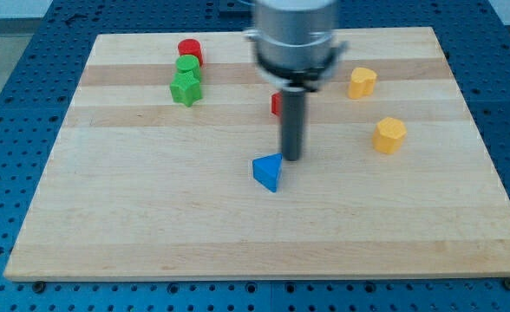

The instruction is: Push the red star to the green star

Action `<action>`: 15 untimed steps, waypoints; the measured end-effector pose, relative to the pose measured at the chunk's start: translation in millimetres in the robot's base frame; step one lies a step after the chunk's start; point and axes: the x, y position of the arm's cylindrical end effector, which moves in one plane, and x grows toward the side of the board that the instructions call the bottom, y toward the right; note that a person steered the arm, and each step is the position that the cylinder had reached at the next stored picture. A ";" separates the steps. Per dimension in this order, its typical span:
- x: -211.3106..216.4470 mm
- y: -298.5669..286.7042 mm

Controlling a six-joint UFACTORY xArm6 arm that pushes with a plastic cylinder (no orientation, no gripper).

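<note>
- The red star (pixel 275 105) is lying mostly hidden behind the rod, right of the green star (pixel 186 89); its pointing direction cannot be told.
- My tip (pixel 291 159), a plain tool holding nothing, is standing just beside the blue triangle (pixel 269 172).
- The tabletop (pixel 151 217) is carrying a red cylinder (pixel 190 49), a green cylinder (pixel 188 66) and two yellow blocks (pixel 362 82) (pixel 390 135).

The surface (pixel 151 217) is pale wood with a smooth, matt finish and visible grain stripes. The blue triangle block (pixel 269 172) and the yellow blocks (pixel 390 135) look like smooth matt plastic. My tip (pixel 291 159) is a dark, slightly glossy rod.
</note>
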 end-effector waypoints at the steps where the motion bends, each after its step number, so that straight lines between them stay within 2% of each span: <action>1: -36.2 51.7; 2: -89.6 28.0; 3: -110.5 2.9; 6: -58.1 -65.7; 8: -31.8 -37.8; 9: -25.0 -57.3; 15: -48.6 -165.2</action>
